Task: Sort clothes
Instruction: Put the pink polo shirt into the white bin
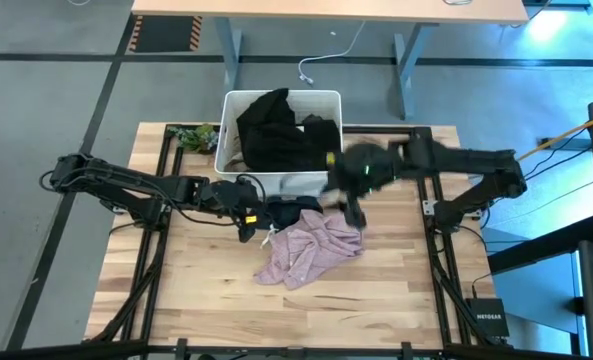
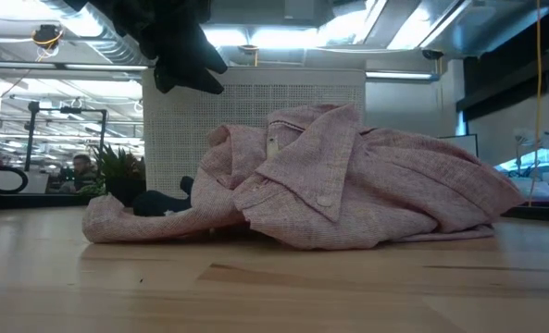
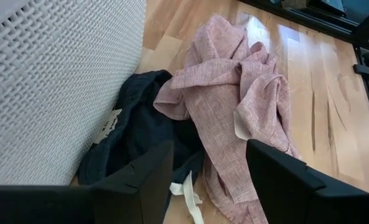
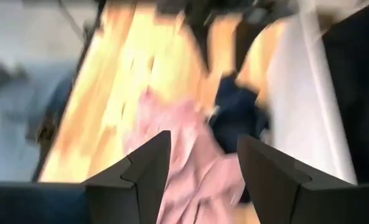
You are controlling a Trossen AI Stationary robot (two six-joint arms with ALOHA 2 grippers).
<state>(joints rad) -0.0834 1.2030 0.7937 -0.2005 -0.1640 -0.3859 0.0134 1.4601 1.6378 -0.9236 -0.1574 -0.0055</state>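
Left claw (image 3: 209, 180) is open, empty, well above the desk (image 1: 176, 290) just left of the dark blue garment (image 3: 134, 137), fingers straddling its near edge, so I'd guess that's the next pick. That garment lies against the bin (image 1: 321, 100) wall, partly under the pink shirt (image 1: 306, 250), which likely makes a clean single-item grab awkward. Right claw (image 4: 203, 165) is also open with nothing between the fingers, above the far right corner of the pink shirt near the bin; the right wrist view is motion-smeared, so its height is hard to judge. Black clothes (image 1: 276, 135) already fill the bin, draped over the far rim; reads as the dark pile. Hidden: most of the blue garment from the low view, whatever lies under the black heap, and how the white tag or cord (image 3: 184, 190) attaches. No olive or khaki item is clearly visible.
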